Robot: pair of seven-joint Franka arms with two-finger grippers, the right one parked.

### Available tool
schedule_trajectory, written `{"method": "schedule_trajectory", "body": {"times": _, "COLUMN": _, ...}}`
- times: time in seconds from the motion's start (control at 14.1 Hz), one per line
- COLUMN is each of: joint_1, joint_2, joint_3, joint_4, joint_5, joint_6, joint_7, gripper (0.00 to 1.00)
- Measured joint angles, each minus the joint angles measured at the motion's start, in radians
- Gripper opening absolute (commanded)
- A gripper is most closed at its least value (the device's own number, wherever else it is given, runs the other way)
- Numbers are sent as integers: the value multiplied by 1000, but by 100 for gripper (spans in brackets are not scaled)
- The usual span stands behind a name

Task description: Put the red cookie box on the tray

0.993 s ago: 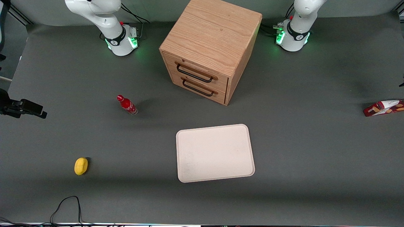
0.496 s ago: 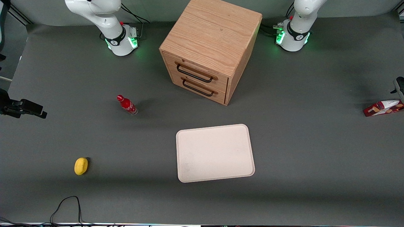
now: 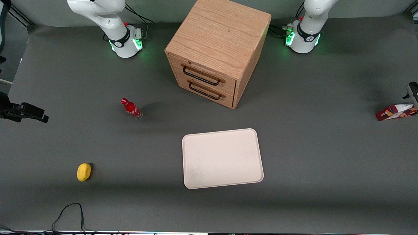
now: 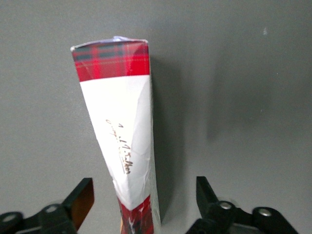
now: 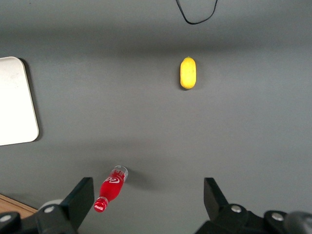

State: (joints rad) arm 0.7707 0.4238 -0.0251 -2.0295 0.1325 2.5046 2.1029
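Both end effector [image 4: 144, 204] fingers [image 4: 80, 200] straddle the red cookie box [image 4: 122, 136].

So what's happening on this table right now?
The left arm's gripper hangs over a long dark-red cookie box lying on the grey table at the working arm's end. Its jaws are open on either side of the box, not touching it. The flat cream-white tray, where the box should go, sits in front of the wooden drawer cabinet with nothing on it.

A yellow object [image 5: 188, 73] lies upper centre on the grey tabletop [image 5: 253, 126], below a black cable [image 5: 195, 18] loop. The tray [image 5: 14, 102] enters at the left edge; a red bottle [image 5: 111, 189] sits lower left.
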Motion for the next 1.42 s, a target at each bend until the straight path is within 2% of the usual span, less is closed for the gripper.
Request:
{"method": "schedule_trajectory", "body": {"times": 0.71, "joint_1": -1, "joint_2": -3, "joint_3": -8, "joint_4": 33, "joint_5": -12, "joint_6": -21, "joint_7": 21, "gripper": 0}}
{"method": "schedule_trajectory", "body": {"times": 0.99, "joint_1": -4, "joint_2": -80, "joint_3": -43, "joint_4": 170, "joint_5": -23, "joint_6": -274, "joint_7": 8, "gripper": 0}}
{"method": "schedule_trajectory", "body": {"times": 1.42, "joint_1": -56, "joint_2": -241, "joint_3": -89, "joint_4": 495, "joint_5": -25, "joint_6": -779, "joint_7": -190, "gripper": 0}}
